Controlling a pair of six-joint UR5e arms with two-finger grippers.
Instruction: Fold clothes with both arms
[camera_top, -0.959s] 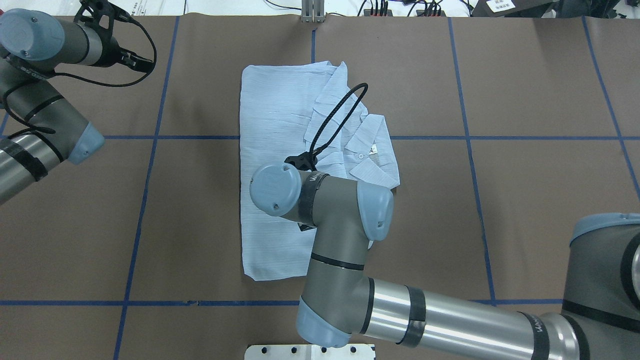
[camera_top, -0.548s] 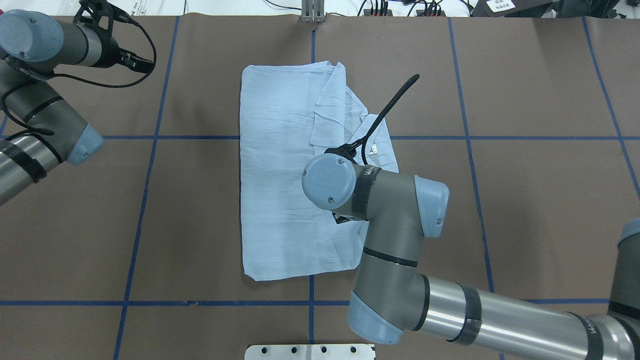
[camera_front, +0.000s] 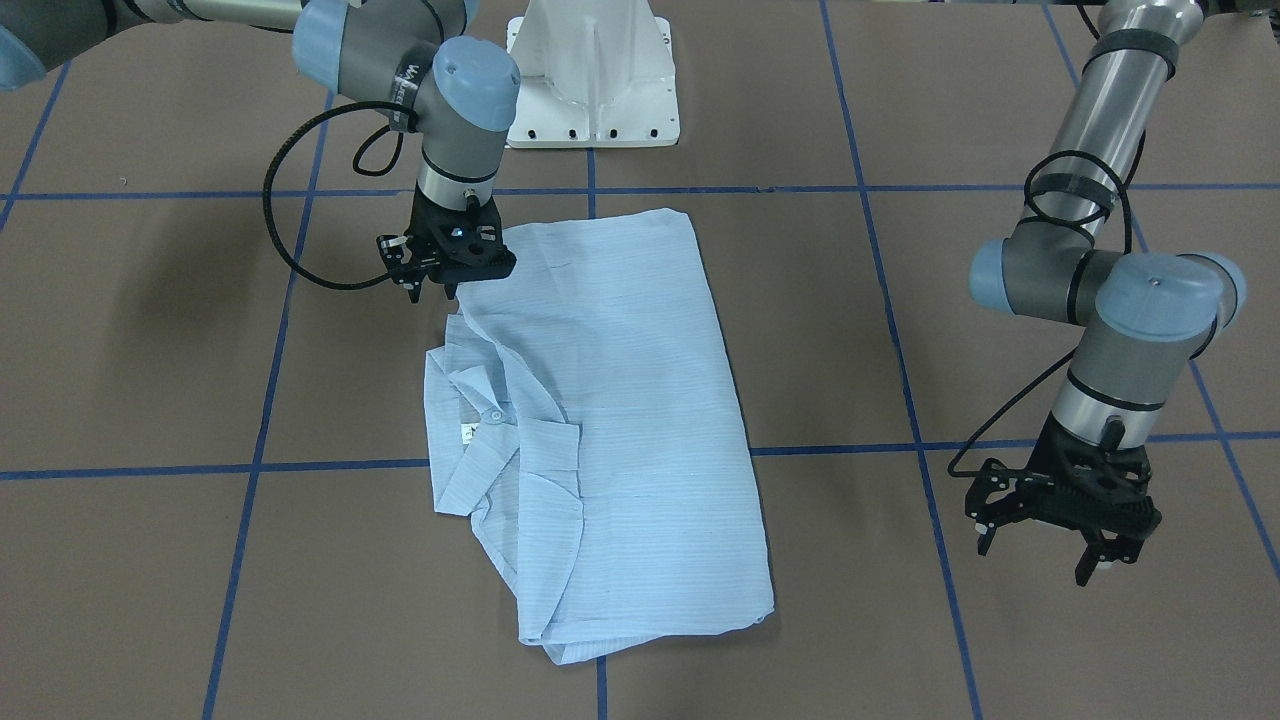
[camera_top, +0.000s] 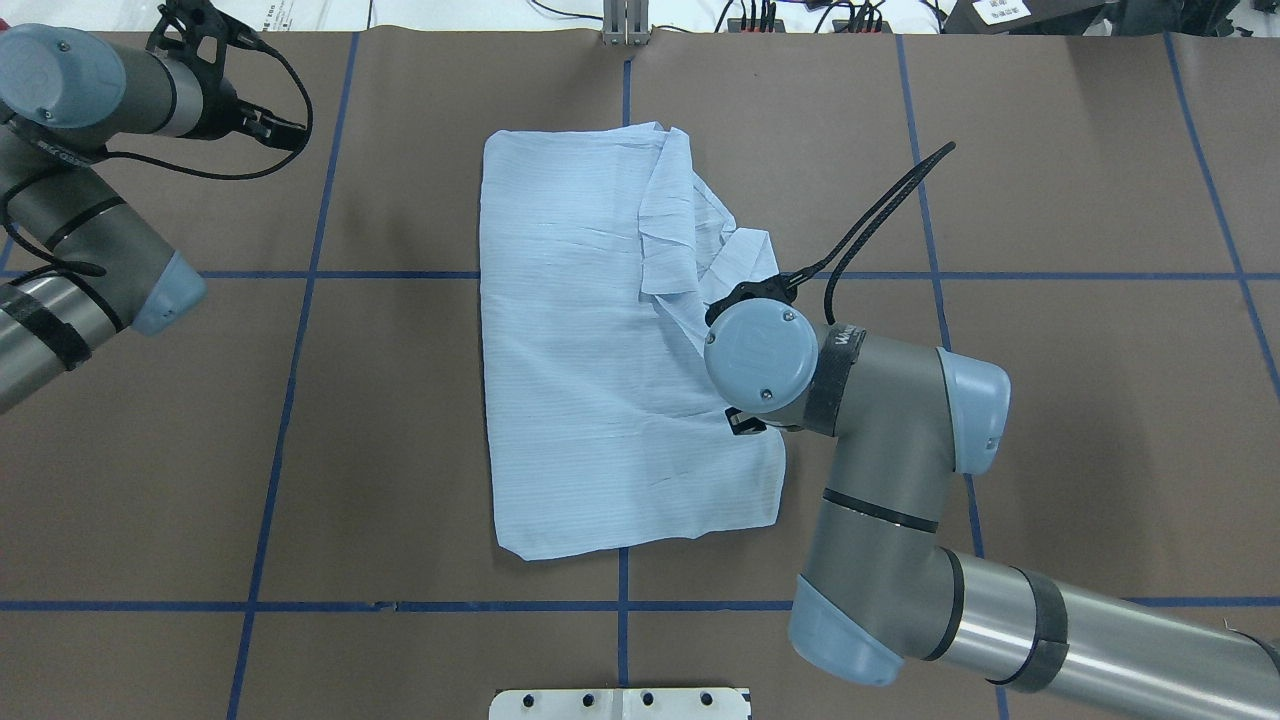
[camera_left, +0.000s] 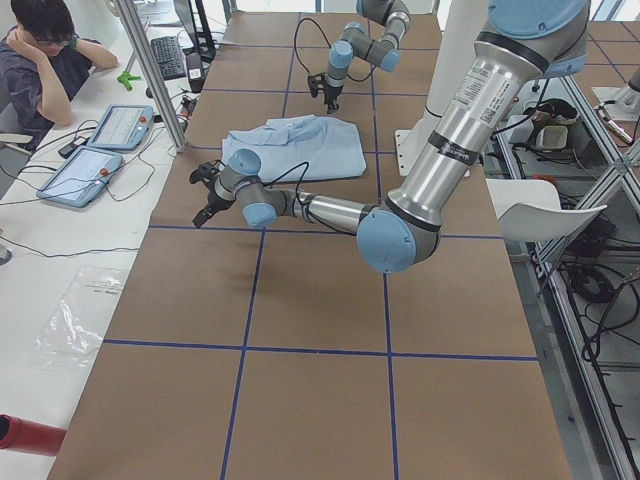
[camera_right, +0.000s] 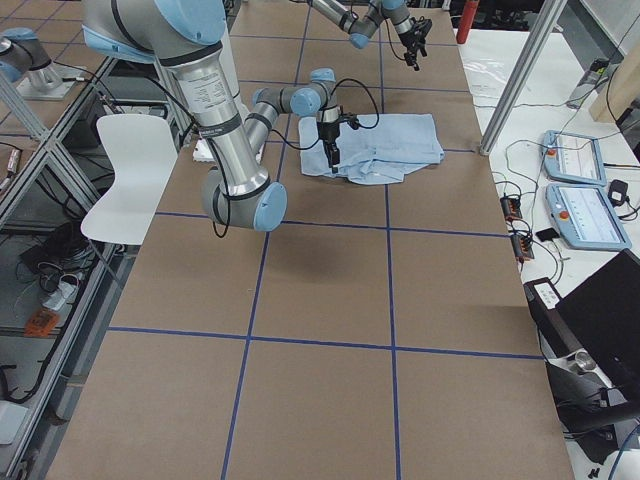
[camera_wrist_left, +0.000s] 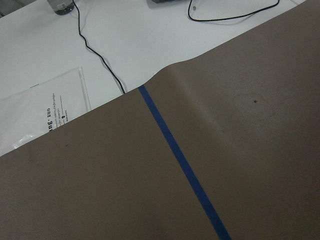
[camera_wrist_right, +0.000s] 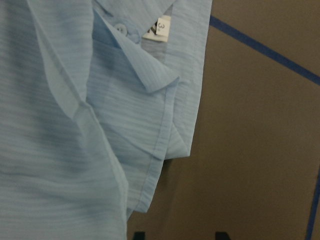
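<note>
swung the right gripper (camera_front: 431, 291) off the middle of the shirt (camera_top: 570, 380) to its 3 o'clock edge overhead, jaws apart, empty. left the shirt folded flat at centre, lower flap spread wider. held the left gripper (camera_front: 1040, 560) spread, idle, at 10 o'clock. probably nearly finished.

In the overhead view my right arm (camera_top: 880, 420) covers the right pincer (camera_front: 431, 291) and part of the shirt's (camera_top: 570, 350) collar (camera_top: 745, 255). My right wrist camera cuts the shirt off at its left and top edges and shows only the pincer's fingertips (camera_wrist_right: 139, 236). In the side views the right pincer and the left pincer (camera_front: 1040, 562) are too small for me to judge.
</note>
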